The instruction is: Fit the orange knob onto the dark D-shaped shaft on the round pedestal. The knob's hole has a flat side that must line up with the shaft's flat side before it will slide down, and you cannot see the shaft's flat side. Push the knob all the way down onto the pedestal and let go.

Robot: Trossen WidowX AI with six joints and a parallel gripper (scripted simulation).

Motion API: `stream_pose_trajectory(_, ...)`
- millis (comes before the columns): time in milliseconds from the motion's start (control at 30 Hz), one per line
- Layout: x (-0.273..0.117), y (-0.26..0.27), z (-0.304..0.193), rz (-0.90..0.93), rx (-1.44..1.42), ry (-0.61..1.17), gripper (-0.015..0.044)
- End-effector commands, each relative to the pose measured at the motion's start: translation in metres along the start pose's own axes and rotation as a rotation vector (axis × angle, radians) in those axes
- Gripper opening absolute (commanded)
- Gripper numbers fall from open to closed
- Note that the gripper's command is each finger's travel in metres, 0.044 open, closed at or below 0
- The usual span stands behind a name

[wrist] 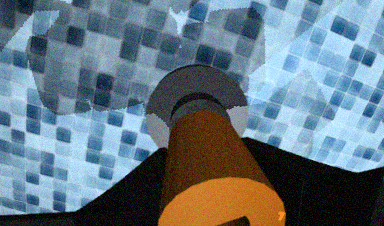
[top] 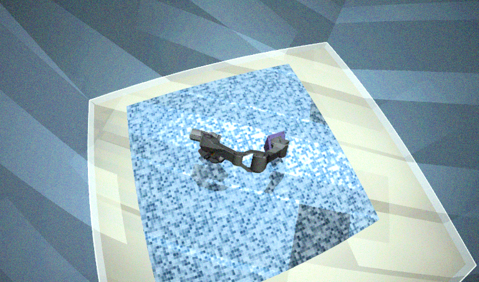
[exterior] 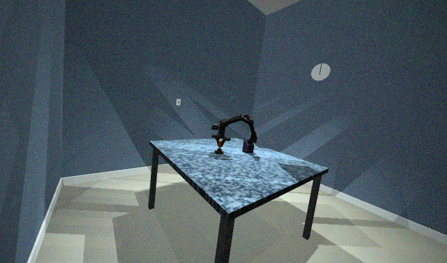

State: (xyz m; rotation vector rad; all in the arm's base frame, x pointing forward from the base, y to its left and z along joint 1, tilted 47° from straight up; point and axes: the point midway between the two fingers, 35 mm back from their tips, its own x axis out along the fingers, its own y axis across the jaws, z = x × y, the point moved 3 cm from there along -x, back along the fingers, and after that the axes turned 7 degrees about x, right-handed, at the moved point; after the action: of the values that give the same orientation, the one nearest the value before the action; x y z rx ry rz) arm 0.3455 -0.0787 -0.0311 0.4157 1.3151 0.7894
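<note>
Orange knob (exterior: 220, 142) (wrist: 215, 161) is sitting right between the gripper's (exterior: 220, 144) (wrist: 222, 186) fingers, pinched pretty snug. It's lined up just over the round pedestal (exterior: 219, 151) (wrist: 192, 78).

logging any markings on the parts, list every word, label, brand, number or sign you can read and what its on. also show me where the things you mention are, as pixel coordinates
No text reads clearly.
Orange knob (exterior: 219, 143) (wrist: 212, 151): one small bright mark on its top, perhaps "7", too blurred to confirm.
Wall clock (exterior: 320, 71): no numerals can be made out.
</note>
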Motion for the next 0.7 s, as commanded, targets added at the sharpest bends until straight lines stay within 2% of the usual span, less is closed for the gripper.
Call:
stream_pose_trajectory(0, -0.0022, -0.0007, 0.0005, -0.001, -0.05, -0.004, 0.0)
stream_pose_trajectory(167, -0.0004, -0.002, -0.0011, -0.001, -0.204, -0.004, 0.0)
stream_pose_trajectory(667, 0.0025, -0.0002, 0.0001, -0.001, -0.204, -0.004, 0.0)
